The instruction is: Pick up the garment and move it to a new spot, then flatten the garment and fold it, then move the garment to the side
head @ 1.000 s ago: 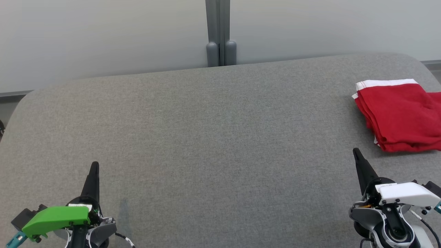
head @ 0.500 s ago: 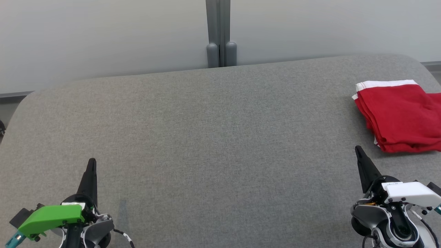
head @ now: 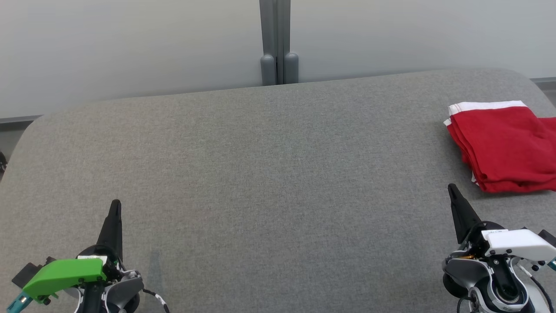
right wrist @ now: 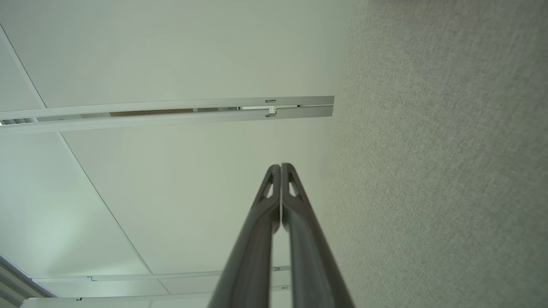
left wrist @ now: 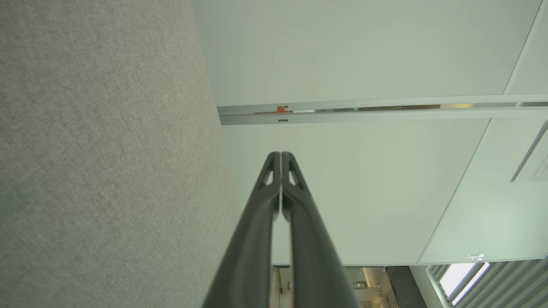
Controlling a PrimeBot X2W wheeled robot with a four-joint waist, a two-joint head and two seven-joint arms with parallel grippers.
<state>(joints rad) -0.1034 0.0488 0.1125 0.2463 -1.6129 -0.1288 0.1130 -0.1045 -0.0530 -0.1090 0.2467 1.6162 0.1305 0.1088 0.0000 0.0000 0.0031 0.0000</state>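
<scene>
The garment (head: 506, 145) is red with a white band, folded into a compact stack at the right edge of the grey fabric surface (head: 269, 174), partly cut off by the frame. My right gripper (head: 451, 188) is shut and holds nothing; its tip points up, just left of the garment's near corner and apart from it. Over the near left of the surface my left gripper (head: 115, 203) is shut and empty. In the left wrist view, my left gripper (left wrist: 281, 154) has its fingers pressed together. The right wrist view shows my right gripper (right wrist: 281, 165) closed the same way.
A pale wall (head: 130, 43) with a grey vertical post (head: 278, 43) runs behind the surface's far edge. The grey surface has rounded far corners, and its wide middle lies bare between my grippers.
Both grippers shifted slightly: the left a little left and up the view, the right a little up and right toward the garment. Since half a second ago nothing has moved.
</scene>
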